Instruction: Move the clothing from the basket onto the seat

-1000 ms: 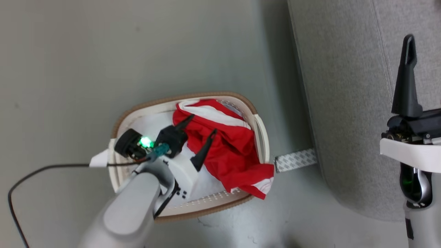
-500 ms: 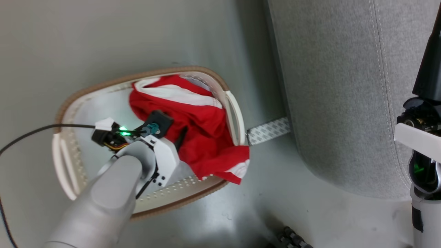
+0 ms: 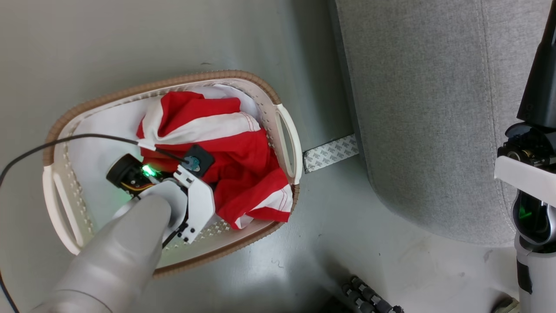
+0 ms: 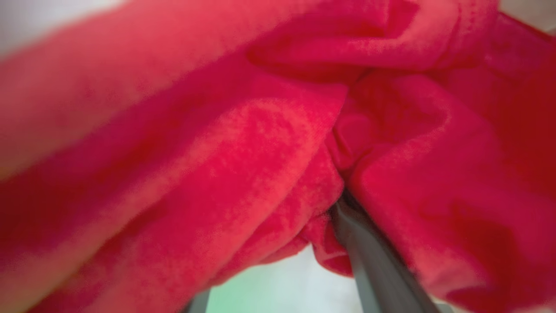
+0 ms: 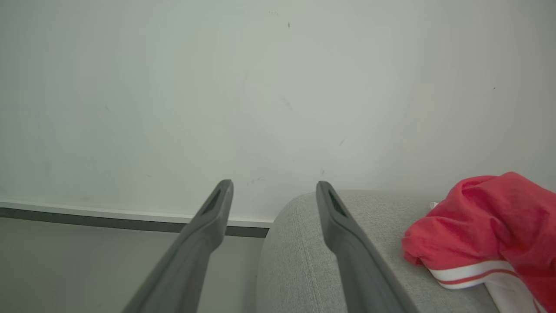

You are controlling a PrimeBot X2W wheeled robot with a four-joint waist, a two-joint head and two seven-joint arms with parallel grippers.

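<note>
Red clothing (image 3: 234,156) with white stripes lies bunched in the right half of the cream basket (image 3: 65,208) on the floor. My left gripper (image 3: 208,182) reaches down into it, and its tips are buried in the cloth. In the left wrist view one dark finger (image 4: 373,265) pokes out of red folds (image 4: 243,152). The fingers stand apart, with cloth between them. Over the grey seat (image 3: 434,108), at the right edge, my right gripper (image 5: 273,184) is open and holds nothing. Another red garment (image 5: 491,217) lies on the seat (image 5: 312,252).
A patterned tape strip (image 3: 331,153) lies on the grey floor between basket and seat. A black cable (image 3: 65,141) crosses the basket's left rim. A dark ridged part (image 3: 369,298) shows at the bottom. A pale wall (image 5: 260,87) stands behind the seat.
The head camera has shifted. My left gripper has sunk from above the clothing into it, hiding its fingers. The cloth corner that hung over the rim now lies inside the basket.
</note>
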